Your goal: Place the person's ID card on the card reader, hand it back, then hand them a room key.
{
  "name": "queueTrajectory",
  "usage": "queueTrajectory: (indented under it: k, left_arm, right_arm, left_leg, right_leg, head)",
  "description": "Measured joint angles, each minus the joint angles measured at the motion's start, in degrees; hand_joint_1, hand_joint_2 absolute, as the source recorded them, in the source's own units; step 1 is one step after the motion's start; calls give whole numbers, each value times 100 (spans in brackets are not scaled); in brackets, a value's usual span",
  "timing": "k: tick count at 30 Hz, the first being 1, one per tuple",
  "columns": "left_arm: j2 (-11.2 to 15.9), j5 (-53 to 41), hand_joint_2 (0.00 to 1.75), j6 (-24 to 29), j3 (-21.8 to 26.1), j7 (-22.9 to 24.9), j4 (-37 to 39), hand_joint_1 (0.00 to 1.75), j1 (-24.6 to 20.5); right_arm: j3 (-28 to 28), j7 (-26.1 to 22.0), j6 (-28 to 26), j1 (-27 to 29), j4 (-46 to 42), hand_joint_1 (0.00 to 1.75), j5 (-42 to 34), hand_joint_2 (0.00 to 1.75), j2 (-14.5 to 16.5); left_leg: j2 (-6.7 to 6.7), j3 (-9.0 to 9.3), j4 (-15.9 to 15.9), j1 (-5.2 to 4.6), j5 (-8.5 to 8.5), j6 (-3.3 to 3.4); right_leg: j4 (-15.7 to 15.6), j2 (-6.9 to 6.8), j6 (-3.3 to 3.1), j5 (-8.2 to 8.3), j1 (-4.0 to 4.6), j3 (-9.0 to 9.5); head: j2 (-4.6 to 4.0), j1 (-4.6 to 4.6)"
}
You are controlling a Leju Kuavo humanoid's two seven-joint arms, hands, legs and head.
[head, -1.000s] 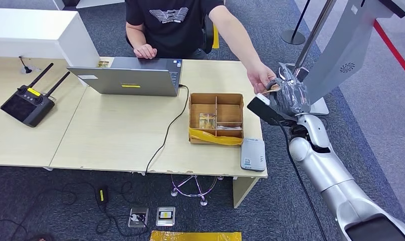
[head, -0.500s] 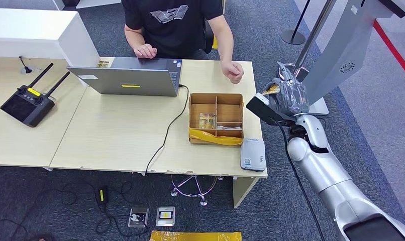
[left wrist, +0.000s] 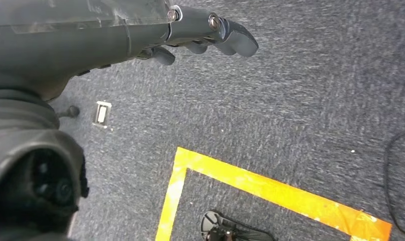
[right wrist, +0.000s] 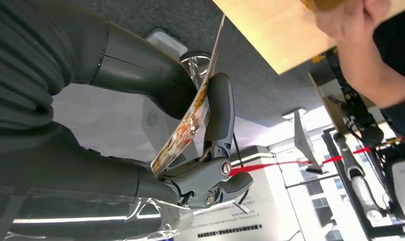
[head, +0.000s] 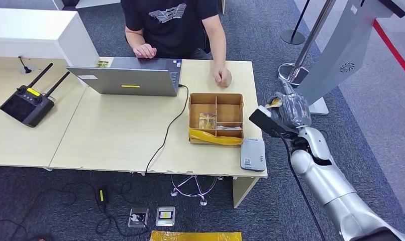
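Note:
My right hand (head: 289,108) hovers off the table's right edge, just right of the wooden box (head: 215,96). It pinches the person's ID card (head: 274,102) between thumb and fingers; in the right wrist view the card (right wrist: 190,115) stands edge-on in that hand (right wrist: 210,125). The grey card reader (head: 252,154) lies flat at the table's front right corner, below and left of the hand. The box's compartments hold key cards (head: 207,120). The person's hand (head: 221,77) rests as a fist on the table behind the box. My left hand (left wrist: 200,30) hangs over the carpet, holding nothing.
A laptop (head: 130,78) sits mid-table with a black cable (head: 165,135) running to the front edge. A black remote controller (head: 28,103) lies at the far left. A grey kiosk (head: 341,45) and a stanchion post (head: 311,35) stand right of my arm.
The person let go of the card and drew their hand back onto the table. My right hand, keeping the card, dropped slightly lower and nearer to me.

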Motion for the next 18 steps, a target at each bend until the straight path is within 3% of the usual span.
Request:
queueTrajectory:
  k: [8, 18]
  left_arm:
    - [43, 120, 0, 1, 1, 99, 0, 0, 11]
    - [50, 136, 0, -2, 2, 108, 0, 0, 9]
  right_arm:
    - [-21, 193, 109, 801, -713, 175, -221, 175, -450]
    - [3, 213, 93, 1075, -1142, 175, -369, 175, -607]
  left_leg:
    - [6, -1, -1, 0, -3, -3]
    - [9, 2, -1, 2, -2, -4]
  right_leg:
    - [-2, 2, -1, -1, 0, -2]
    - [-1, 15, -1, 0, 1, 0]
  head:
    - [0, -1]
    - [0, 0]
